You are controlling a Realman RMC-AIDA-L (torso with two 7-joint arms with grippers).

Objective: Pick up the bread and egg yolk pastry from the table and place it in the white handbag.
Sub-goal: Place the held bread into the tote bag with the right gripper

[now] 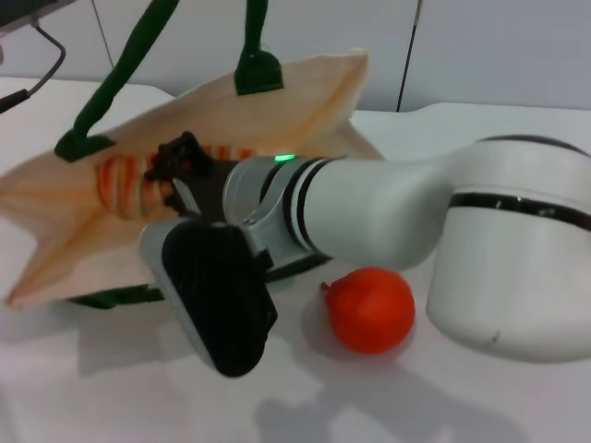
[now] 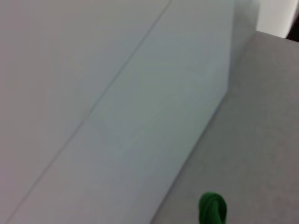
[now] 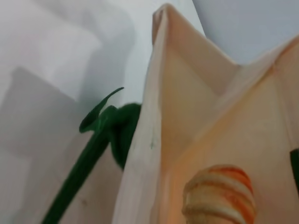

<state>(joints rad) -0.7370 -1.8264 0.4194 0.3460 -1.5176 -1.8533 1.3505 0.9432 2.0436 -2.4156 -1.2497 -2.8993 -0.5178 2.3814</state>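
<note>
The right gripper (image 1: 166, 171) reaches into the open mouth of the white handbag (image 1: 55, 208), its dark fingers (image 1: 185, 152) clenched on the bread (image 1: 125, 180), whose orange-and-cream ridged body lies just ahead of and partly between the fingers, inside the bag's cloth walls. The right wrist view confirms it: the striped end of the bread (image 3: 219, 196) sits low within the bag (image 3: 187, 116), cream cloth rising on both sides, with a dark green rope handle (image 3: 93, 140) trailing outside the near wall.

By this reading, the first half of the job is nearly done: the bread is in the bag but not yet let go. The egg yolk pastry is not visible in any view (it may be hidden behind the right arm, or lie out of frame), so fetching and bagging it appears to remain. A round orange fruit (image 1: 371, 309) sits on the desk (image 1: 416, 406) to the right of the fingers and nearer the camera, beside the arm's white elbow, and is no part of the task.

The left gripper is not in view; its wrist camera shows only a pale wall panel, grey surface and a tip of green handle (image 2: 212, 209).

The desk is white and smooth, set against pale wall panels; a dark cable crosses the far corner.
</note>
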